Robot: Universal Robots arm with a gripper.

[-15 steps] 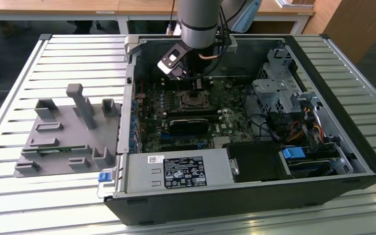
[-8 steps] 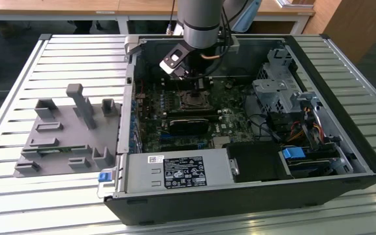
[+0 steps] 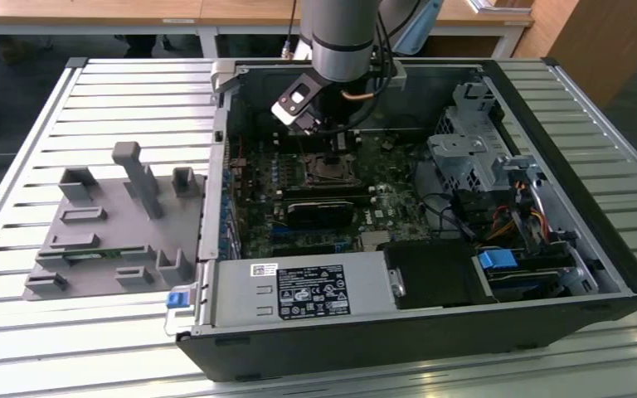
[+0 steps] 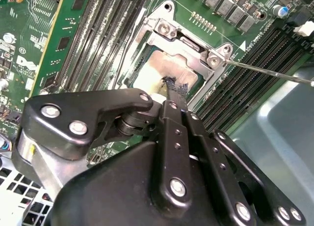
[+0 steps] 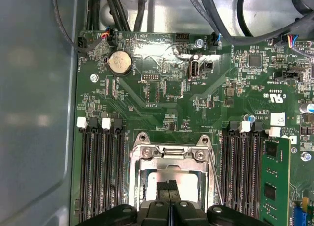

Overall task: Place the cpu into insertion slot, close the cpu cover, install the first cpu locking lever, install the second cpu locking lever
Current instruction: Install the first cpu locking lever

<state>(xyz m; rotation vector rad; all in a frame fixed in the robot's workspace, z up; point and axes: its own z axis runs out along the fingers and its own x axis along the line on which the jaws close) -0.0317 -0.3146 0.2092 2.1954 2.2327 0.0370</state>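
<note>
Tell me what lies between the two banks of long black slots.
The insertion slot, with the cpu showing through the cpu cover and the hand over it, in the first wrist view.

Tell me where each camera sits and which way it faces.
Exterior view: raised, looking down into the open computer case; the arm reaches in.
First wrist view: near the wrist, squarely facing the circuit board; the gripper shows.
Second wrist view: near the wrist, slanted past the gripper's linkage toward the cpu cover.
Both wrist views share the gripper, cpu cover and cpu.
</note>
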